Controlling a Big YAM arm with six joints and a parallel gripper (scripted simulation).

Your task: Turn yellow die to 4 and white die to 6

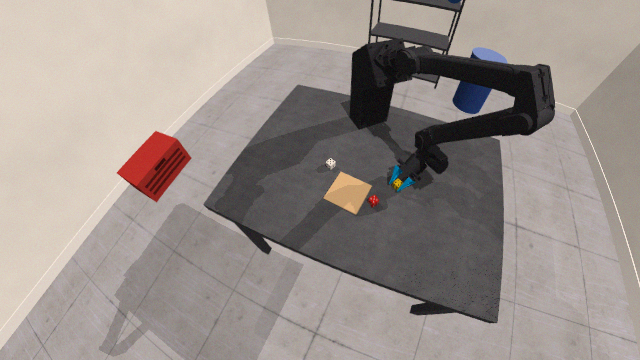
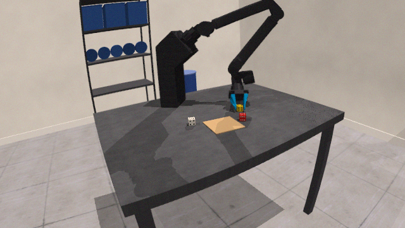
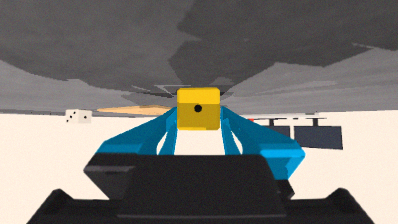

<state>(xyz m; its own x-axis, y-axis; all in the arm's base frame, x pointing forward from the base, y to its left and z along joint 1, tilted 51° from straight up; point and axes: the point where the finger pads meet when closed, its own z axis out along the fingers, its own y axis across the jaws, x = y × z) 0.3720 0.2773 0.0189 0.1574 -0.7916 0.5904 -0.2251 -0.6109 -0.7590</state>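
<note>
The yellow die (image 1: 397,184) (image 2: 240,107) (image 3: 198,108) rests on the table just off the mat's right corner, between the blue fingers of my gripper (image 1: 399,181) (image 2: 239,106) (image 3: 198,120). The fingers stand a little apart from the die's sides, open. In the wrist view the die's face towards the camera shows one pip. The tan mat (image 1: 347,192) (image 2: 224,125) (image 3: 135,108) lies flat with nothing on it. The white die (image 1: 330,163) (image 2: 191,121) (image 3: 78,116) sits on the table beyond the mat's far-left corner. The red die (image 1: 373,201) (image 2: 242,116) sits beside the mat's right edge.
The dark table (image 1: 425,240) (image 2: 190,158) carries the arm's black base (image 1: 370,85) (image 2: 171,73) at the back. A shelf rack (image 2: 117,47) and a blue barrel (image 1: 477,80) (image 2: 190,80) stand behind the table. A red box (image 1: 154,165) lies on the floor at the left.
</note>
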